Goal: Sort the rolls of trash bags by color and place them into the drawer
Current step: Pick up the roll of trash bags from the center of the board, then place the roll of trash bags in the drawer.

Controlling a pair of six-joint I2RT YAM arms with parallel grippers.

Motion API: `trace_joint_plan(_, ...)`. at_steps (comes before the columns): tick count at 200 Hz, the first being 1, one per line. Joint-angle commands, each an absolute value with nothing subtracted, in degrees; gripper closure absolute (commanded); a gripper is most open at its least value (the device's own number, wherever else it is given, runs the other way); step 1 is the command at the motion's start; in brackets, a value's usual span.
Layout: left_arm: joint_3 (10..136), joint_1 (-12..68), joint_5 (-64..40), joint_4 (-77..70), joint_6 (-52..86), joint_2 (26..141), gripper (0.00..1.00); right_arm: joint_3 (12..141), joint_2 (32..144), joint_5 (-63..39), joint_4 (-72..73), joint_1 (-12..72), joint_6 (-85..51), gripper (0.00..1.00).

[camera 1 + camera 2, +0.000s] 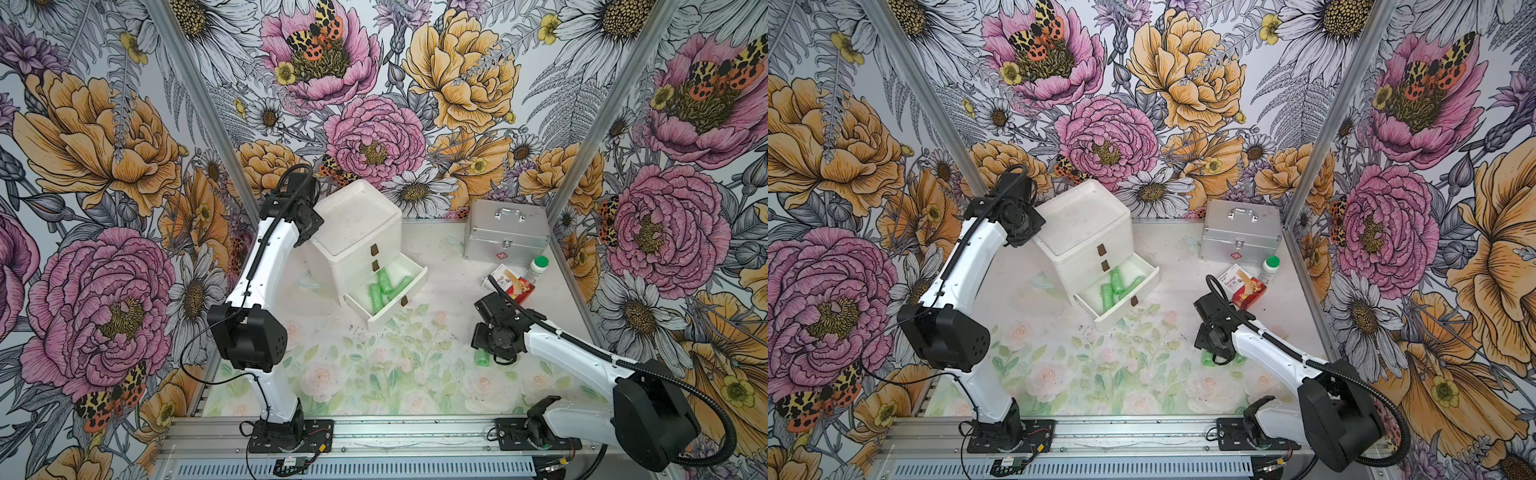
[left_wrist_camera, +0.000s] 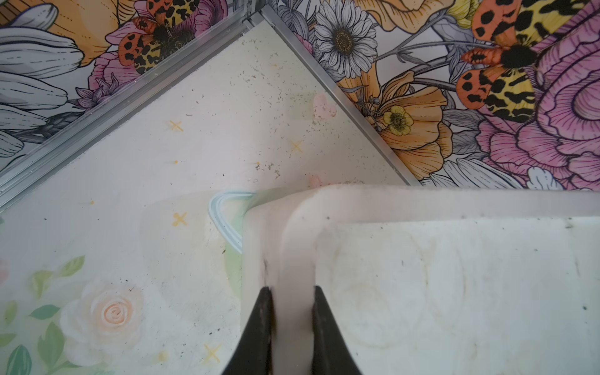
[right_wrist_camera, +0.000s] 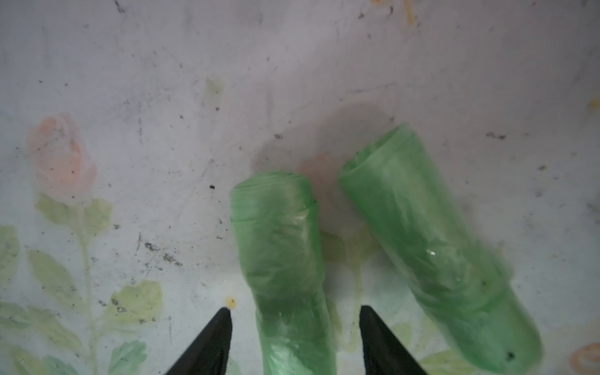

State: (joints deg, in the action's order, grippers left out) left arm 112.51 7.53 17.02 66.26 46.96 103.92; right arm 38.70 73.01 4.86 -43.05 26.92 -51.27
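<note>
The drawer (image 1: 357, 224) is a white chest at the back left, with its bottom tray (image 1: 409, 291) pulled out and several green rolls of trash bags (image 1: 384, 286) inside. My left gripper (image 2: 290, 292) is shut on the chest's raised top rim (image 2: 293, 246) at a corner. On the mat at the right, my right gripper (image 3: 295, 313) is open and low, its fingers straddling a green roll (image 3: 279, 246) with gaps on both sides. A second green roll (image 3: 431, 246) lies just beside it. In both top views the right wrist hides most of these rolls (image 1: 1207, 358).
A silver metal case (image 1: 505, 228) stands at the back right. In front of it are a white bottle with a green cap (image 1: 537, 268) and a red and white box (image 1: 509, 284). Metal-framed walls close in both sides and the back.
</note>
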Motion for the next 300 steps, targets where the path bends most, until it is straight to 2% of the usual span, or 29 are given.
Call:
trace_joint_plan(1,109.36,9.33,6.68,72.25,50.62,109.37,1.0,39.85,75.23,7.05,-42.72,26.4,-49.57,0.37)
trace_joint_plan(56,108.72,9.11,6.85,72.28,50.45,108.69,1.0,41.21,81.09,3.8,-39.56,25.49,-46.94,0.39)
trace_joint_plan(86,108.48,8.96,6.85,72.26,50.45,108.51,1.0,41.44,81.43,3.35,-38.07,25.51,-46.16,0.45)
trace_joint_plan(102,108.44,8.96,6.79,72.25,50.45,108.52,1.0,41.57,81.56,2.76,-37.41,25.51,-45.84,0.54)
trace_joint_plan(124,108.37,8.9,6.76,72.25,50.53,108.72,1.0,41.9,81.56,1.46,-36.59,25.54,-45.79,0.71)
trace_joint_plan(143,108.45,9.1,6.77,72.25,50.51,108.87,1.0,43.07,81.45,0.78,-36.37,25.65,-46.08,0.78)
trace_joint_plan(187,108.77,9.32,6.76,72.25,50.62,109.07,1.0,50.0,81.51,-2.64,-36.21,26.85,-46.12,0.8)
trace_joint_plan(228,108.5,9.48,6.73,72.2,50.67,108.81,1.0,62.22,85.14,-9.2,-35.69,28.59,-46.14,0.8)
trace_joint_plan(300,108.31,9.49,6.73,72.29,50.78,108.1,1.0,86.73,101.37,-17.7,-34.1,32.43,-46.41,0.79)
